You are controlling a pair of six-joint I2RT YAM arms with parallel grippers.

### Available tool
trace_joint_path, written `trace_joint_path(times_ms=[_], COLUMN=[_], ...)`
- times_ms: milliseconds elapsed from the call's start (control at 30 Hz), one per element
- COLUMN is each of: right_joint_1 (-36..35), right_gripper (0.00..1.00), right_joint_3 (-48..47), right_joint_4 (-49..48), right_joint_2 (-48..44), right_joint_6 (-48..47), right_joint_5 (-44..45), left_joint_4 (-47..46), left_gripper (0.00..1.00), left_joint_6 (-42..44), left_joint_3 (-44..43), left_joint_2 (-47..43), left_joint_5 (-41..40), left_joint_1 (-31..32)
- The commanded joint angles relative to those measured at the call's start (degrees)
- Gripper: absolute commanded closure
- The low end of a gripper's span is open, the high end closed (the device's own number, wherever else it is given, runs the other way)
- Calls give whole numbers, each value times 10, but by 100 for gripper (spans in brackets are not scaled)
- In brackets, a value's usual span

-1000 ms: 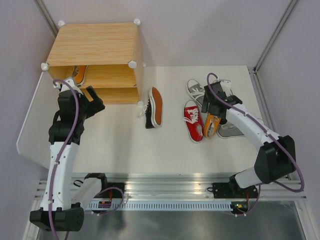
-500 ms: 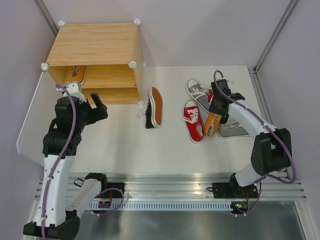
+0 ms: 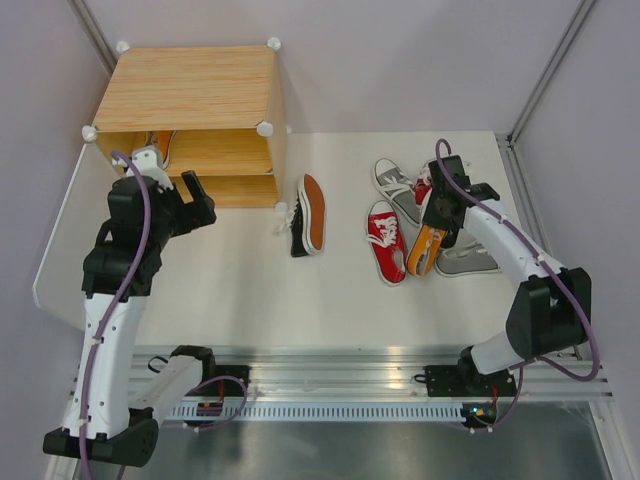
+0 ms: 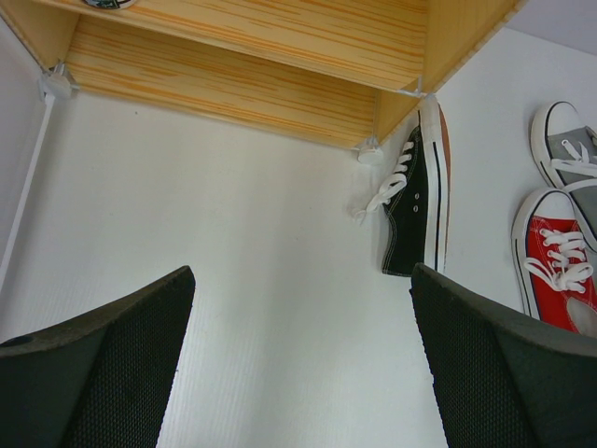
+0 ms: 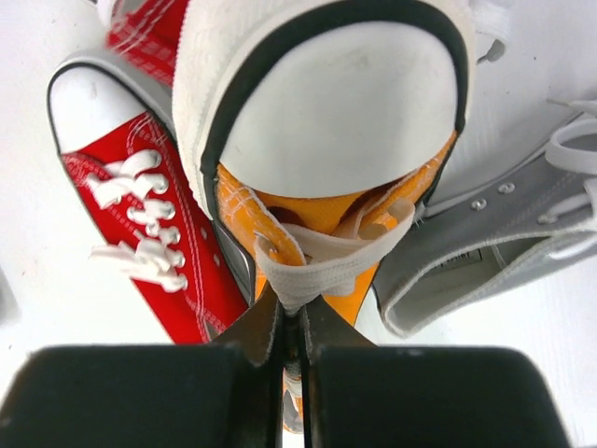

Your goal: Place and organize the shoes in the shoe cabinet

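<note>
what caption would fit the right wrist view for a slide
Right gripper shut on the orange sneaker, which sits between a red sneaker and a grey sneaker.

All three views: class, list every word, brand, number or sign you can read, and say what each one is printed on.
No readable text in any view.
Orange shoe: white toe cap and laces, no print visible.
Red shoe: only laces and stitching.
Black shoe and grey shoe: no label that can be read.
Cabinet: bare wood grain, no sign.
</note>
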State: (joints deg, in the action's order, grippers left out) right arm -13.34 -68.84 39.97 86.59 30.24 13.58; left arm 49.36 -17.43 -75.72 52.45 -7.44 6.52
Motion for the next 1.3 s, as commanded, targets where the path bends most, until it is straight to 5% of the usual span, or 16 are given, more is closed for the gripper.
trace_joint_path(times_ms=[0, 300, 533, 800, 900, 933, 1100, 1267], right_joint_1=[-14, -146, -282, -303, -303, -303, -303, -302], right_gripper=[99, 99, 99, 98, 89, 75, 31, 17], right_joint_3=[-72, -151, -144, -140, -155, -160, -173, -190], right_joint_4=[45, 110, 78, 3, -6, -7, -9, 19], right_joint_2=[-48, -28, 72, 175, 207, 213, 200, 139], right_joint_6=[8, 66, 144, 203, 208, 208, 192, 161], right_joint_5=[-3, -19, -21, -24, -19, -17, -13, 46], left_joint_4=[-4, -15, -16, -13, -12, -12, -13, -22], left_gripper=[0, 0, 0, 0, 0, 0, 0, 0], left_joint_6=[15, 12, 14, 20, 9, 4, -39, -105], left_joint_3=[-22, -16, 9, 56, 82, 88, 123, 133], left_joint_2=[8, 27, 24, 15, 18, 20, 51, 97], left_joint_5=[-9, -2, 1, 35, 52, 58, 72, 5], left_joint_1=[3, 12, 17, 25, 38, 49, 124, 278])
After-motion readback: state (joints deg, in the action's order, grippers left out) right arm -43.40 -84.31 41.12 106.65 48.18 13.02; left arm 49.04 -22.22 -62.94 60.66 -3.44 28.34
